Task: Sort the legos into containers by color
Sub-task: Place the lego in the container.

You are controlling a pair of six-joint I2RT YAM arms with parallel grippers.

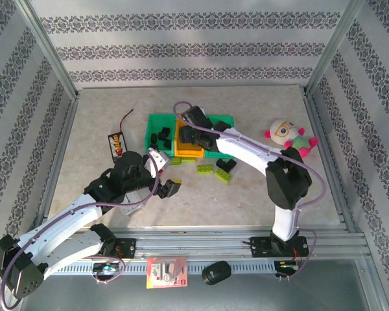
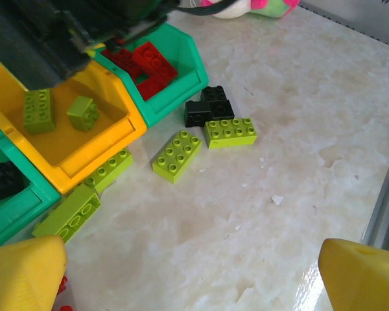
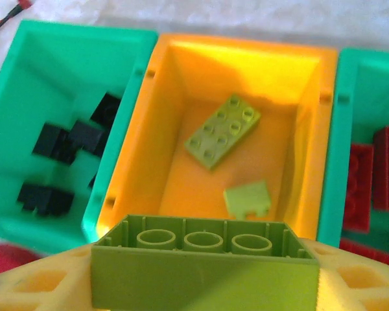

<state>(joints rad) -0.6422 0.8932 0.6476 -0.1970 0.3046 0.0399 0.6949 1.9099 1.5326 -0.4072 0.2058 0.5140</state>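
My right gripper (image 3: pixel 204 288) is opening around a lime green lego (image 3: pixel 204 265), underside up, just above the near rim of the orange-yellow container (image 3: pixel 246 45). Two green legos (image 3: pixel 222 129) lie inside that bin. Black legos (image 3: pixel 58 142) sit in the left teal container (image 3: pixel 65 65), red legos (image 3: pixel 376 175) in the right teal one (image 3: pixel 369 71). My left gripper (image 2: pixel 194 272) hangs open over bare table, yellow fingers (image 2: pixel 23 272) wide apart. Ahead of it lie loose green legos (image 2: pixel 177 155) and a black lego (image 2: pixel 209 107). From above, the right gripper (image 1: pixel 189 133) is over the bins and the left gripper (image 1: pixel 170 188) is in front of them.
A plush toy (image 1: pixel 286 136) lies at the right of the table. A black battery holder with wires (image 1: pixel 117 144) sits left of the bins. A red and white card (image 1: pixel 166 271) and a black object (image 1: pixel 216 272) rest beyond the table's near rail. Patterned walls close in the table.
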